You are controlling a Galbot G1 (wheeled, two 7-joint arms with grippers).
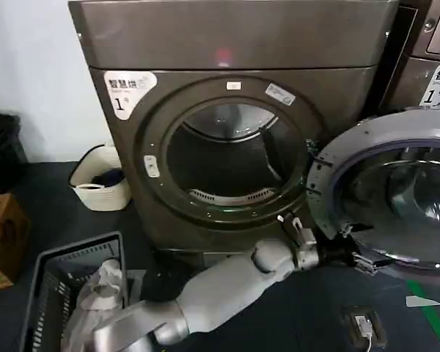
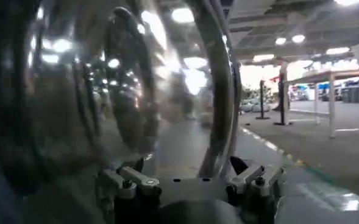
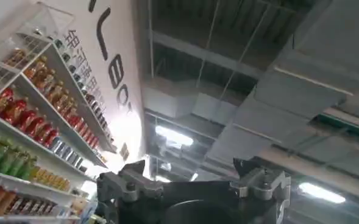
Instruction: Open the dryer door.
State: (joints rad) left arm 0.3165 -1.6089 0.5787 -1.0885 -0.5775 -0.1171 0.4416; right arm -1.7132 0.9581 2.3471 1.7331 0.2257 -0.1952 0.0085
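Dryer (image 1: 227, 139) is standing with its one round door (image 1: 396, 198) swung wide open, the grey inner face turning toward the camera and the drum opening lying bare. Left gripper (image 1: 359, 258) is reaching across, low at the bottom edge of that door; in the left wrist view the same gripper (image 2: 194, 182) is spreading its two fingers (image 2: 136, 179) wide, with the shiny chrome rim of the door sitting between them, just ahead of the palm. Right gripper (image 3: 194, 182) is pointing up at a ceiling, its two fingers also spread wide and holding nothing. Behind and to the left of the left gripper, one white basket (image 1: 103, 183) and one dark crate (image 1: 51, 286) are sitting on the floor. One neighbouring machine (image 1: 433, 59) is standing beyond the open door
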